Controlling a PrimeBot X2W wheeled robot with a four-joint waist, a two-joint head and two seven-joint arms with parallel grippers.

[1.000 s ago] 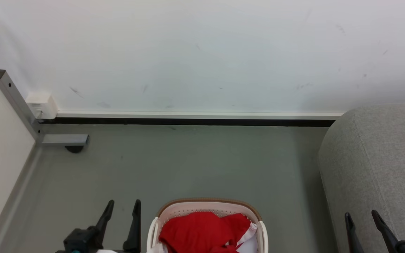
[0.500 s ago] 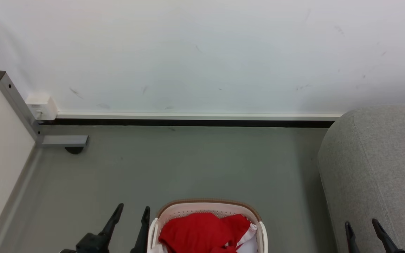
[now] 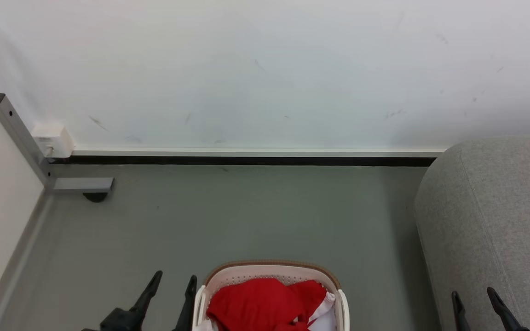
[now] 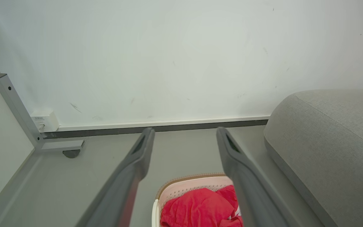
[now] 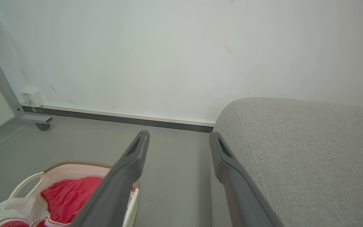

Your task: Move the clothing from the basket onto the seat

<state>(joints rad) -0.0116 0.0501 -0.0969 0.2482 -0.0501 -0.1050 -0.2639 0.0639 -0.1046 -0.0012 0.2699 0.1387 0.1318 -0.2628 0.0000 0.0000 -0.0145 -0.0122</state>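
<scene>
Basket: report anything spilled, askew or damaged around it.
Only some overhanging cloth stands out. The basket stands upright on the floor beside the seat, rim intact where visible, and the clothing lies heaped inside it, with some hanging over the rim at the left.

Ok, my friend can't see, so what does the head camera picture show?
A white basket of red clothing sits on a grey floor at the bottom centre. The open left gripper hangs just left of it; the open right gripper is at the lower right, by the grey seat. A white wall is behind.
</scene>
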